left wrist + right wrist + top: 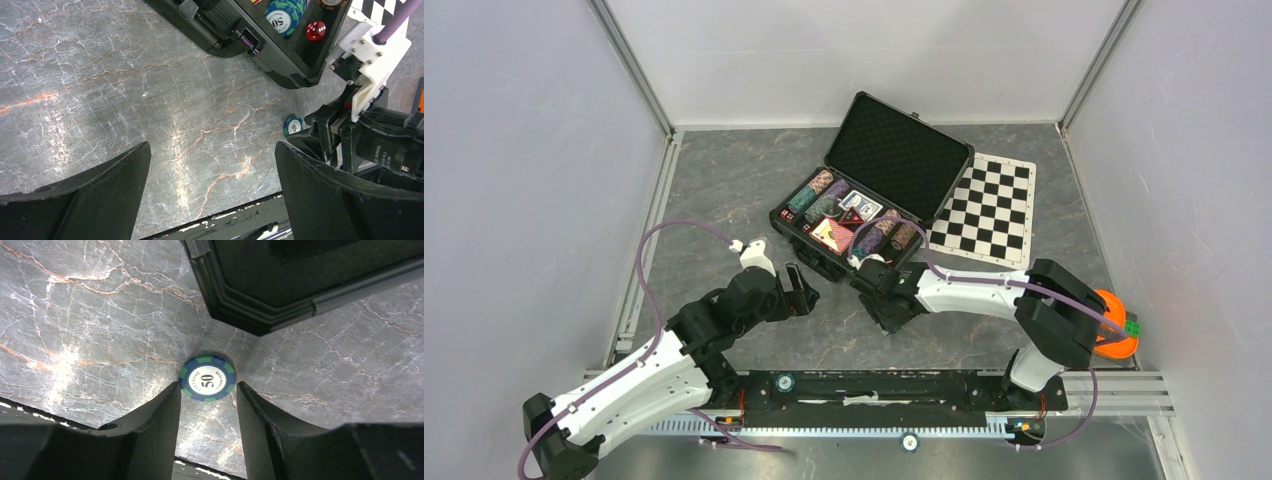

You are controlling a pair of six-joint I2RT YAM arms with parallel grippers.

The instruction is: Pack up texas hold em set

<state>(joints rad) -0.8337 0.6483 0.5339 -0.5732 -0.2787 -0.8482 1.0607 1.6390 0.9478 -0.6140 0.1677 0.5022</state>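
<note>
- Case (902, 158): rigid black rectangle, hinged lid thrown back, egg-crate foam lining inside lid; sits mid-table, set diag.
- Poker chips (824, 195): stood on edge in rows in tray slots, striped rims in teal, pink, purple, brown.
- Blue deck (861, 205) & red deck (832, 235): flat, btwn the chip rows.
- Red die (315, 30): small cube w/ white pips, in a pocket at tray's near corner, beside a teal "50" stack.
- Loose chip (208, 378): flat round disc, blue-green striped rim, white ctr marked 50; face up on table just off case's near corner, apart from it.
- Right gripper (207, 390): low over table, matte black curved fingers (155, 430), tips hard by chip's rim on either side; jaws part-way apart; can't tell whether pressing on chip.
- Left gripper (212, 165): released, jaws wide, nothing btwn them, over bare table nr case's front wall.
- Table (724, 200): grey marble-look top, rust & white veins, glossy sheen.
- Chequered mat (989, 210): thin, flat, black-white squares, just right of case.
- Orange piece (1116, 325): glossy plastic, at table's right edge behind right arm.
</note>
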